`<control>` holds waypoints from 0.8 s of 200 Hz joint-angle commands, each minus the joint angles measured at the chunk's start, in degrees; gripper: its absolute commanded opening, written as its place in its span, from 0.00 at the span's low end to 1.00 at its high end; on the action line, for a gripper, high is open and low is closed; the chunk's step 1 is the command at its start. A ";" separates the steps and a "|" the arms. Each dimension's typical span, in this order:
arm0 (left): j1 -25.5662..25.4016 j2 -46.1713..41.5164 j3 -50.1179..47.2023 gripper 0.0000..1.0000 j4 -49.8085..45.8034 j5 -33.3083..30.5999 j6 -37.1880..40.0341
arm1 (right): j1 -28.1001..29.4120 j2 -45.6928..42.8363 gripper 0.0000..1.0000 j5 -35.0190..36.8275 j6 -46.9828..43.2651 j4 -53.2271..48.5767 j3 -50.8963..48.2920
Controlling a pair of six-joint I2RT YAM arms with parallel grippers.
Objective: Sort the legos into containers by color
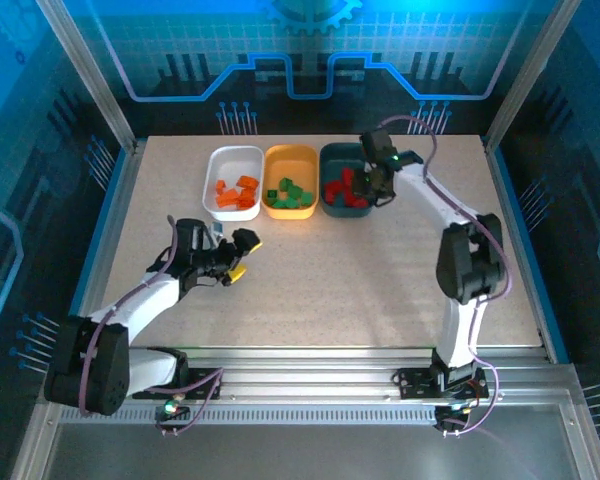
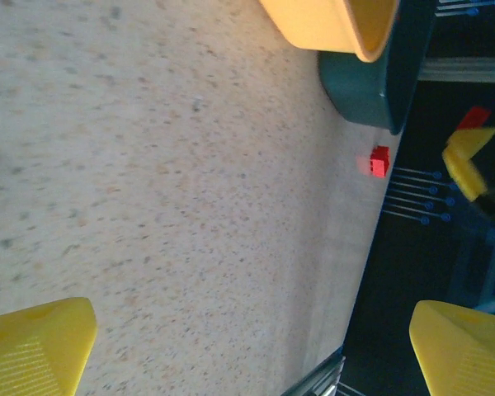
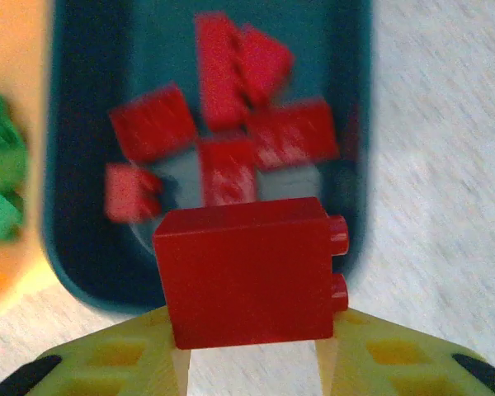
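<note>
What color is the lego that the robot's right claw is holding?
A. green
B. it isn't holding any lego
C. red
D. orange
C: in the right wrist view, the right claw pinches a red lego brick between its yellow fingers, right by the dark teal tray.
</note>
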 commanded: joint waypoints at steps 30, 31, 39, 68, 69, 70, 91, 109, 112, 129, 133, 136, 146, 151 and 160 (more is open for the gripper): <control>3.68 -8.33 -1.74 0.99 -10.38 2.06 4.37 | 1.18 15.39 0.62 -0.73 1.16 -11.73 20.84; 3.81 -8.45 -1.73 0.99 -10.53 2.07 4.49 | 1.18 15.37 0.63 -0.67 1.20 -11.83 20.98; 4.73 -9.62 -1.32 0.99 -12.02 2.25 5.37 | 1.19 14.72 0.66 -0.08 1.16 -12.11 21.24; 7.43 -12.22 0.53 0.99 -15.29 2.22 7.15 | 0.00 6.93 0.74 3.11 0.99 -9.70 13.64; 7.45 -12.24 0.59 0.99 -15.32 2.19 7.19 | -0.11 6.57 0.74 3.22 0.98 -9.58 13.17; 7.50 -12.29 0.67 0.99 -15.33 2.18 7.22 | -0.21 6.22 0.74 3.37 0.98 -9.44 12.26; 7.46 -11.85 0.64 0.99 -13.33 3.31 6.31 | -4.21 -1.36 0.77 6.34 2.43 -5.68 0.66; 7.05 -10.77 -1.50 0.99 -8.41 4.68 3.40 | -10.43 -5.38 0.81 6.00 3.57 -3.69 -7.58; 6.92 -10.44 -1.87 0.99 -7.53 4.79 3.01 | -11.45 -5.65 0.82 5.41 3.84 -3.67 -8.40; 4.76 -8.14 -3.07 0.99 -3.83 4.51 1.11 | -17.83 -5.29 0.86 1.50 4.37 -3.73 -11.47; 3.97 -7.56 -3.13 0.99 -3.24 4.34 0.86 | -18.80 -4.99 0.86 0.91 4.24 -3.60 -11.78; 3.24 -6.99 -3.08 0.99 -2.83 4.18 0.79 | -19.51 -4.57 0.87 0.62 4.11 -3.66 -11.75; 0.61 -5.16 -2.51 0.99 -1.80 3.37 0.59 | -21.25 -2.85 0.88 0.29 3.43 -4.18 -11.07; -0.87 -4.18 -2.07 0.99 -1.27 2.75 0.47 | -21.82 -1.76 0.89 0.82 3.20 -4.79 -10.41; -3.74 -2.27 -1.14 0.99 -0.29 1.69 0.01 | -22.83 0.50 0.90 1.40 2.86 -6.14 -8.59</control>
